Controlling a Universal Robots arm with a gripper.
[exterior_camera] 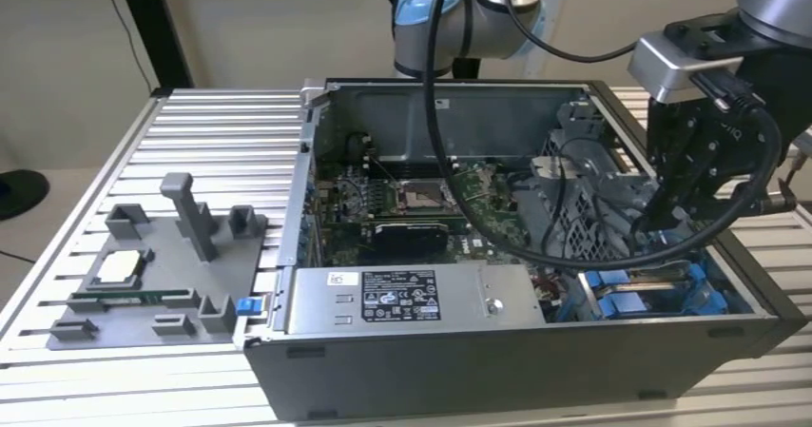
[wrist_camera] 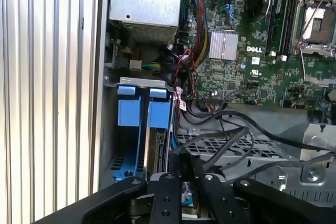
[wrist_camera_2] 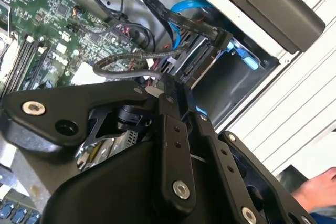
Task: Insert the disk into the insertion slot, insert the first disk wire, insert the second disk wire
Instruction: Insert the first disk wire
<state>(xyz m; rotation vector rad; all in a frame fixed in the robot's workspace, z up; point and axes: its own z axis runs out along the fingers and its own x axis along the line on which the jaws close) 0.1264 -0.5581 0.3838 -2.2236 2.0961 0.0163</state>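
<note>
The gripper (wrist_camera: 187,176) is reaching down into the open computer case (exterior_camera: 508,370) standing on the slatted counter (exterior_camera: 216,132). Its fingers (wrist_camera: 165,198) are drawn almost together and, as far as I can judge, are pinching the black plug of a disk wire (wrist_camera: 185,162) between them. The disk (wrist_camera: 156,153) is sitting on edge in the insertion slot (wrist_camera: 126,169), just ahead of the gripper, with its blue carrier tabs (wrist_camera: 157,109) standing at the end farther from the gripper. So the seating of the disk is looking done and the wiring is the step in hand. Loose black cables (wrist_camera: 231,135) are looping close beside the gripper, and the motherboard (wrist_camera: 252,61) is lying well beyond it. Doing this step well is calling for the plug to be kept square to the disk's connector edge and pressed straight along its own axis. Such plugs are likely keyed and binding when skewed. The trailing cables are needing slack, so that none is getting caught under the fingers. In the second wrist view a person's hand (wrist_camera_2: 317,188) is showing outside the case, well apart from the gripper.
</note>
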